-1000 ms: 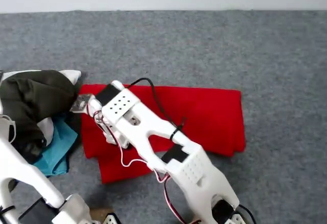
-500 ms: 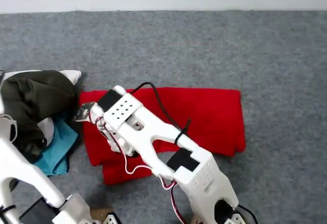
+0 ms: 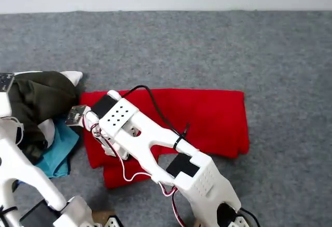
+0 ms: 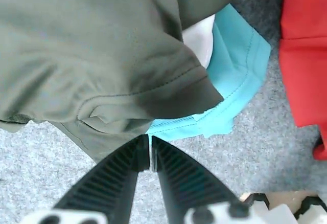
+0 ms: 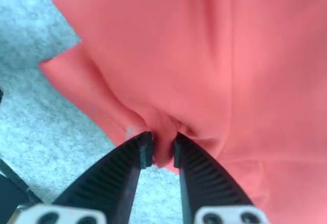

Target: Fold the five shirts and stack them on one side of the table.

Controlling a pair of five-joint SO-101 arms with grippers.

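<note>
the red shirt (image 3: 212, 118) lay part-folded, a bunched edge pinched between the closed jaws of the right gripper (image 5: 160, 150). a clean fold probably needed that edge lifted clear and laid flat, not dragged. the left gripper (image 4: 149, 155) was closed on nothing, its tips at the edge of the olive shirt (image 4: 92, 45) heaped over a teal shirt (image 4: 237, 65).

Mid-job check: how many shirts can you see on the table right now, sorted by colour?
red shirt: 1
dark olive shirt: 1
teal shirt: 1
white shirt: 1
Total: 4 shirts seen; the heap of olive, teal and white may hide more.
</note>
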